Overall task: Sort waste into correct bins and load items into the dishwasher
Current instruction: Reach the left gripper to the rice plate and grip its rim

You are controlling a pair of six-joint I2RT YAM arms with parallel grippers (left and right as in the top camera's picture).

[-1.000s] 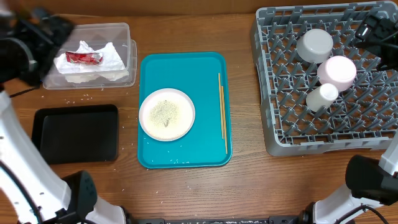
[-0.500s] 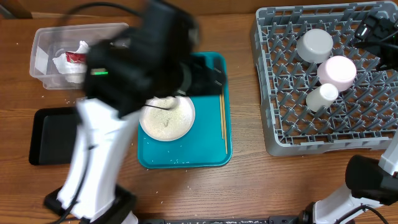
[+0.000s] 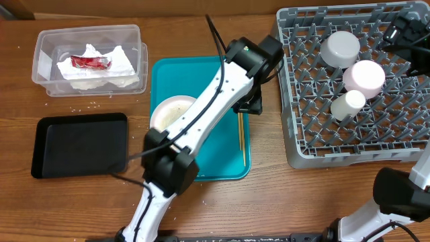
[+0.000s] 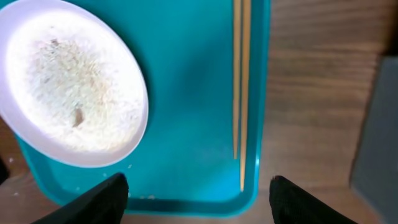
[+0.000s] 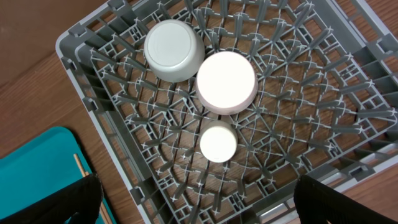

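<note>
Wooden table [image 3: 302, 195] — left end effector [image 4: 199, 184] apart over chopsticks [image 4: 239, 81]; right end effector [image 5: 199, 184] apart above rack [image 5: 298, 124].

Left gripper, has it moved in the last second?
Yes. The left gripper moved right, from the clear tub to above the chopsticks on the teal tray.

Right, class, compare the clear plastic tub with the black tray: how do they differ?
The clear tub is see-through; the black tray is opaque. The tub holds a crumpled napkin and a red wrapper; the tray shows nothing inside. The tub is deeper-walled, the tray shallow. Both are rectangular and sit left of the teal tray.
</note>
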